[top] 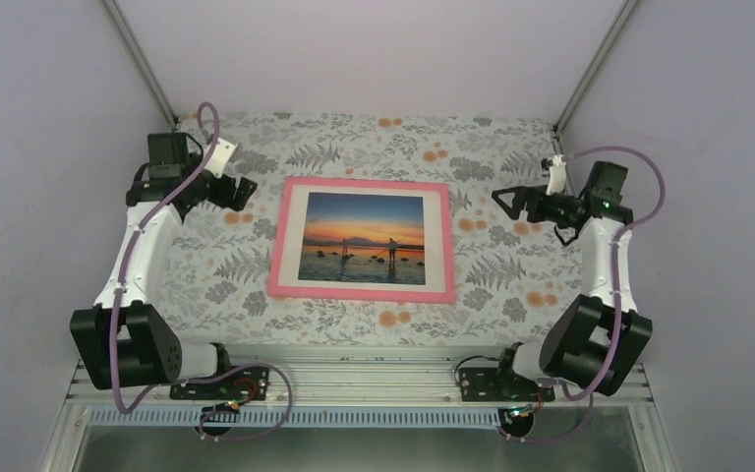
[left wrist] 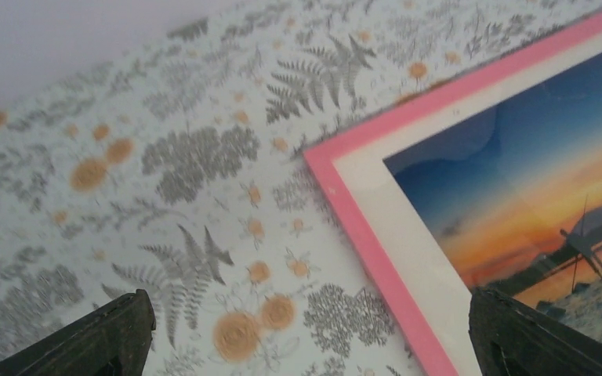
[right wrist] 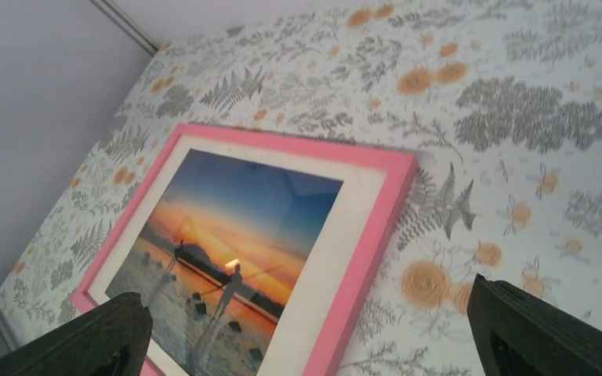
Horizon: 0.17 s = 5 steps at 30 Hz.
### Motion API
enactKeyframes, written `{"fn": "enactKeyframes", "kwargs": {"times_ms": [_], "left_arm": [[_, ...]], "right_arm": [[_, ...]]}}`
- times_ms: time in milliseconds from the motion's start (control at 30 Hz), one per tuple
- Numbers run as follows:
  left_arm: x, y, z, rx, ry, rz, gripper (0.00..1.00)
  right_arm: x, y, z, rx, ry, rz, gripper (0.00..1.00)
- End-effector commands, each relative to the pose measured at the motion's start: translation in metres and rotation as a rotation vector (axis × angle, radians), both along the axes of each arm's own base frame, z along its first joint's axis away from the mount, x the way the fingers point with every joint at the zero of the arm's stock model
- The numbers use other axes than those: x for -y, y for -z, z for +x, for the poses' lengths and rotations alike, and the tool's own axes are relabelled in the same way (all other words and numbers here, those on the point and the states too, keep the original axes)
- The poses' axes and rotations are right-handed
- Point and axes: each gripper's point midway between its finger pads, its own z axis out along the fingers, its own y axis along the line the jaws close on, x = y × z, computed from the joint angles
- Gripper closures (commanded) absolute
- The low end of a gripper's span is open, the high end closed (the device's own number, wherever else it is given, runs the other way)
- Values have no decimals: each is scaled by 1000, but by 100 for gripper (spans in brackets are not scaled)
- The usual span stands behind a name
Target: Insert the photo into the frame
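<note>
And there we had the left gripper (top: pixel 239 192), out toward the far-left part of the table (top: pixel 226 270), jaws spread wide with nothing in them. Here was our worry: its fingers pointed at the far-left corner of the frame (top: pixel 277 246) from close by, so a careless swing inward could have clipped the pink rim and skidded the whole thing across the table.

In the middle, the photo (top: pixel 364 236) looked seated to us, sunset side up, inside the white mat (top: pixel 293 241). We judged the job as good as done. We couldn't see the back, though, so a knock might have slid the print crooked.

Over on the right we had the same hazard. The right gripper (top: pixel 507 201), jaws likewise apart and empty, aimed at the frame's far-right corner.

As for placement, frame and photo lay flat at the table's centre, between the two claws. They sat just right of the left one and clear of its fingers, and left of the right one, with a strip of bare table between.
</note>
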Motion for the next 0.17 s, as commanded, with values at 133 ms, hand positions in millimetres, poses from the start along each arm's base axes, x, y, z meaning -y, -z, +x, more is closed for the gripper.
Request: {"fn": "enactKeyframes", "kwargs": {"times_ms": [133], "left_arm": [[-8, 2, -2, 51, -56, -13, 0]], "right_arm": [[0, -6, -10, 86, 26, -51, 0]]}}
